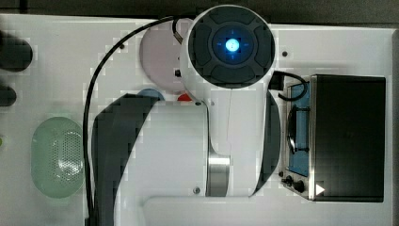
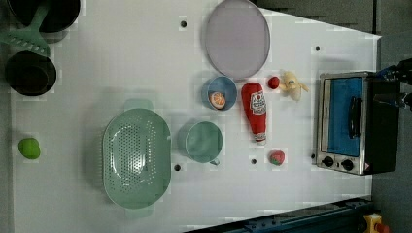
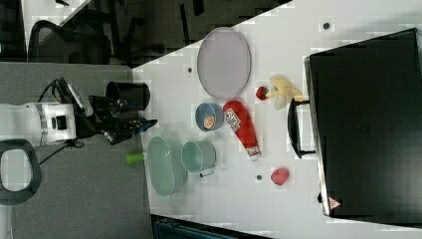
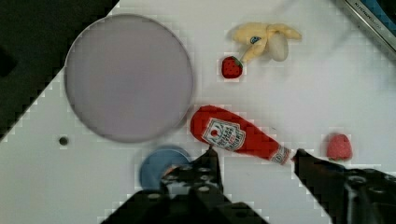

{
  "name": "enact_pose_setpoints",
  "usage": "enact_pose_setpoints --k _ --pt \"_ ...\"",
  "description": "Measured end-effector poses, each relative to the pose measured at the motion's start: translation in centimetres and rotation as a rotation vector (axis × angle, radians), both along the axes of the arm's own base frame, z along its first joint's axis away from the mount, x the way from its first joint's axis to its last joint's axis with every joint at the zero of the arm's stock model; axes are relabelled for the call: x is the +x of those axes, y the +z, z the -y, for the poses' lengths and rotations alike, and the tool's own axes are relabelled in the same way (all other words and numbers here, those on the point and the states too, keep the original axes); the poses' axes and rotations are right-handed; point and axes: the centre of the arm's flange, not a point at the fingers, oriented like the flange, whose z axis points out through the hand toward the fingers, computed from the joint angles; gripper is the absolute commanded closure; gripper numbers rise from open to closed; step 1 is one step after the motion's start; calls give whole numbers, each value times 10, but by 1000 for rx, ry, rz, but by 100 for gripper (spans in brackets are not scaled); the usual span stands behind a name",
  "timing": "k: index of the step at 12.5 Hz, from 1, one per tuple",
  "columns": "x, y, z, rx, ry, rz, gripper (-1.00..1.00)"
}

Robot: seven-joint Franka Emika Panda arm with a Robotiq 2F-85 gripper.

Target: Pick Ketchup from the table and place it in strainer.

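Gripper [image 4: 254,156]: jaws stood wide apart, holding nothing. Ketchup [image 4: 236,134] lay flat on the table [image 4: 289,93] beneath, untouched.

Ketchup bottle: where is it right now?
In the left view the ketchup bottle lies flat on the table, between the blue bowl on the left view's left and the toaster oven on its right.

A red Ketchup [image 2: 255,112] bottle with a white label is being shown beside a blue bowl [image 2: 219,93]. A pale green strainer [image 2: 136,158] dotted with holes is being seen, along with a lilac plate [image 2: 237,38], a yellow banana [image 2: 292,85] and a black-fingered gripper [image 4: 254,163].
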Motion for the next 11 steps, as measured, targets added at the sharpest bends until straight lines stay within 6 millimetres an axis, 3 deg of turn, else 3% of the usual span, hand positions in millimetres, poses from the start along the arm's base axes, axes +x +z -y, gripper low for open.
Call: enact_pose_setpoints --k 2,3,5,6,8,10,11 --pt "-47 -4 7 -3 -18 -128 -80" --pt "-63 8 12 -2 -32 -130 -99" --pt "-76 48 17 -8 -40 -37 -100" --pt "-74 63 14 -6 -32 10 -100" --pt "-63 65 4 -6 0 64 -100" --pt "-44 39 2 -5 42 59 -100" --pt "-35 14 3 -1 76 28 -100"
